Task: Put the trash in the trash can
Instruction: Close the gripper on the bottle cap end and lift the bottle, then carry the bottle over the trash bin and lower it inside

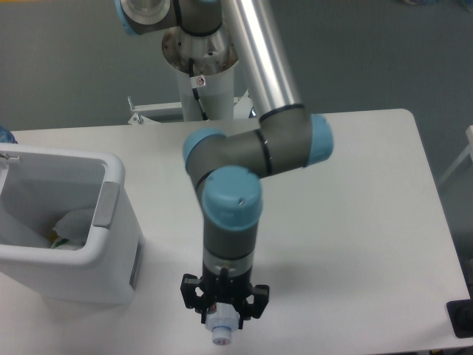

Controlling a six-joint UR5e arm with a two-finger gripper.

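Bottle (pixel 220 330) on its side in hand (pixel 222 323); wrapper (pixel 74 224) in bin (pixel 111 222).

UR5e arm (pixel 251 148) reaches down over the white table (pixel 355 222), wrist pointing at the near edge. Gripper (pixel 222 325) is raised over the front of the table, closed on the bottle (pixel 220 334) (only the white cap end and a bit of clear plastic show below the fingers, the rest hidden by the wrist). White trash can (pixel 111 222) stands at the left, well apart from the gripper, grey tab handle (pixel 106 205) on its right rim. Inside it lies the crumpled white wrapper (pixel 74 222), with a bit of yellow-green beside it, too small to tell. Black object (pixel 460 318) at the right edge.
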